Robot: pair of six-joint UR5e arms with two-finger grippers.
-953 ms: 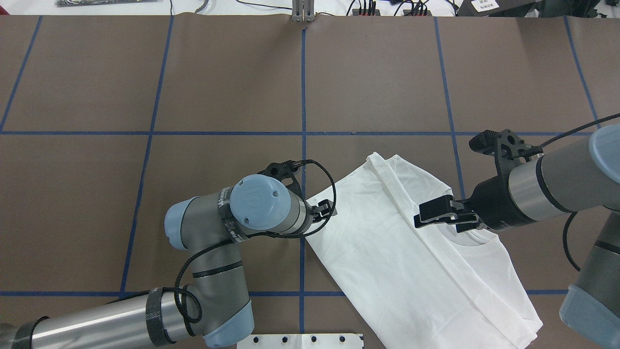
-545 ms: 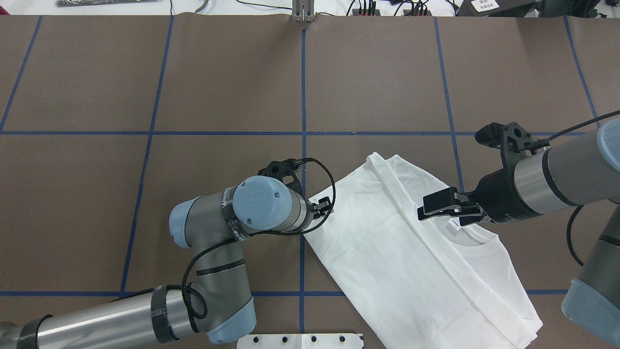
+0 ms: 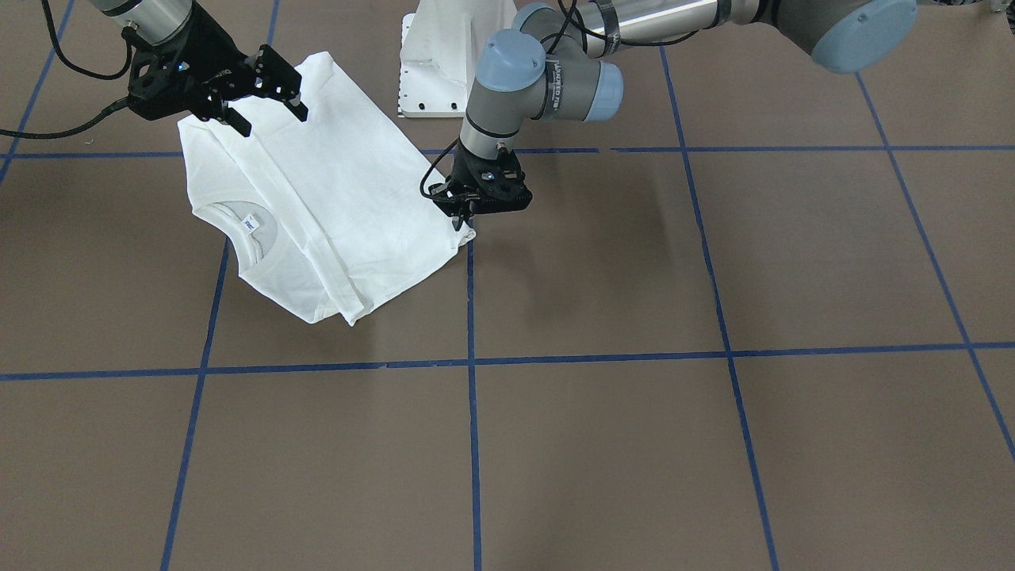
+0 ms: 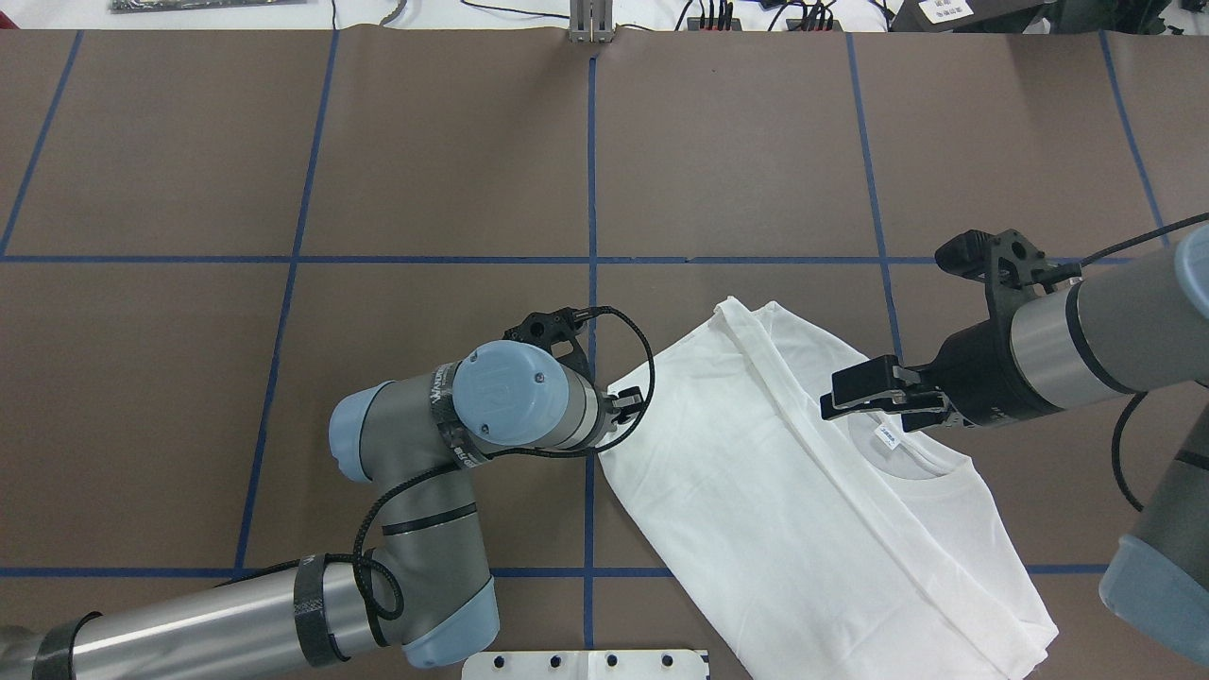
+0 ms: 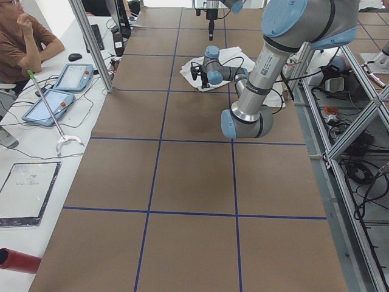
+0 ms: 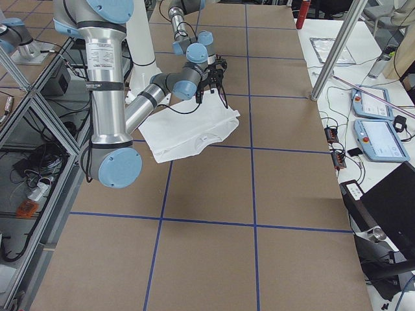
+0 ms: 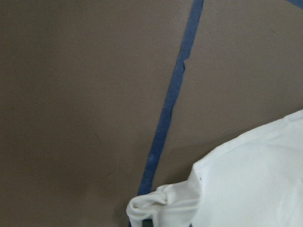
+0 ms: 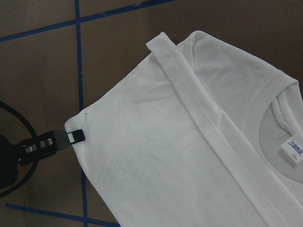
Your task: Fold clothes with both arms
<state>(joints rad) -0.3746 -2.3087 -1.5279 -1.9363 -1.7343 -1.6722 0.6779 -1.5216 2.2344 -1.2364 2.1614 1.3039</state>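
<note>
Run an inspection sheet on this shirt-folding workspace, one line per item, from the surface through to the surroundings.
surface: brown table cover with a blue tape grid, lying flat.
job's things: white T-shirt lies partly folded, neck label facing up.
clutter: nothing seen.
grippers: left gripper shut on the T-shirt's corner; right gripper open and empty, above the T-shirt near the neck label.
cables: black cable loops by the left gripper at the T-shirt's edge; another hangs below the right arm.
surroundings: white pedestal base at the robot's edge of the table; operator seated at a side bench with two teach pendants.
</note>
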